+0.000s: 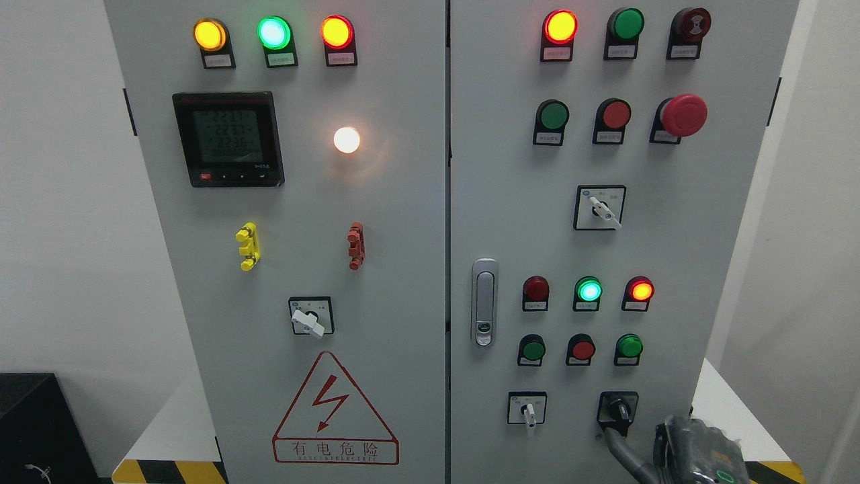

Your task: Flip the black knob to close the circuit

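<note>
The black knob (619, 408) sits in a black square plate at the lower right of the cabinet's right door (705, 269), with its handle pointing down and slightly right. My right hand (621, 444) comes up from the bottom right corner. Its grey tip reaches the lower left edge of the knob's plate, while the dark bulk of the hand stays below and to the right. Whether it grips the knob is not visible. My left arm does not show.
A white-handled selector switch (529, 410) sits just left of the knob. Above it are rows of pushbuttons and lit lamps (588, 290). A door latch (484, 302) is beside the seam. The left door carries a meter (228, 139) and a warning triangle (334, 411).
</note>
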You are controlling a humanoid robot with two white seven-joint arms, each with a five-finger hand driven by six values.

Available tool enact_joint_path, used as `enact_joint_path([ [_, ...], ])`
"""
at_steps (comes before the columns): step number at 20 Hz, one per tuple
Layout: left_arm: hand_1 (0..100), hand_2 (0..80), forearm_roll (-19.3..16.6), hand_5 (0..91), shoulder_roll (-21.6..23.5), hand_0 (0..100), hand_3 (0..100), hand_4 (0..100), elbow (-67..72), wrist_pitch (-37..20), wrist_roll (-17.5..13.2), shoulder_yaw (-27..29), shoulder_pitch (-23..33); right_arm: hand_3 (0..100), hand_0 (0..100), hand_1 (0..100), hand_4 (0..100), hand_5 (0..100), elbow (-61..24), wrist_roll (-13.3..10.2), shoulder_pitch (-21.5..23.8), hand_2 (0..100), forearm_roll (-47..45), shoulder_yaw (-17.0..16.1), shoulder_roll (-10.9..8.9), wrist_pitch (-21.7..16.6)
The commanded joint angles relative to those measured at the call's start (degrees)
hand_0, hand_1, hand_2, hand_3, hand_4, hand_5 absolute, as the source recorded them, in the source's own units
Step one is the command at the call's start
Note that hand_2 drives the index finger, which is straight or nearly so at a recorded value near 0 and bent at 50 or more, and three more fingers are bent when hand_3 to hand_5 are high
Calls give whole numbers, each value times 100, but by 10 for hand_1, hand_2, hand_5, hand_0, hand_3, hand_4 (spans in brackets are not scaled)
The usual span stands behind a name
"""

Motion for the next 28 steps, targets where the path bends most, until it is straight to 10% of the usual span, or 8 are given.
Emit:
enact_joint_path([
  [1,556,0,0,0,0,120,0,0,0,-2,2,0,123,1000,0,42,913,894,-27,-37,7,873,-32,181,-3,-15],
  [13,556,0,0,0,0,120,0,0,0,-2,2,0,123,1000,0,39,877,854,-790,-353,586,777,-1076,41,67,-59],
  [18,556,0,0,0,0,120,0,0,0,-2,2,0,123,932,0,41,786,695,-1370,-652,1096,623,-2534,-213,138,-77],
  [23,556,0,0,0,0,120,0,0,0,-2,2,0,123,730,0,54,595,418,-1688,-757,1623,443,-3879,-854,620,-725],
  [28,556,0,0,0,0,120,0,0,0,-2,2,0,123,294,0,52,231,118,-1793,-757,2203,184,-5751,-1208,990,-1736],
])
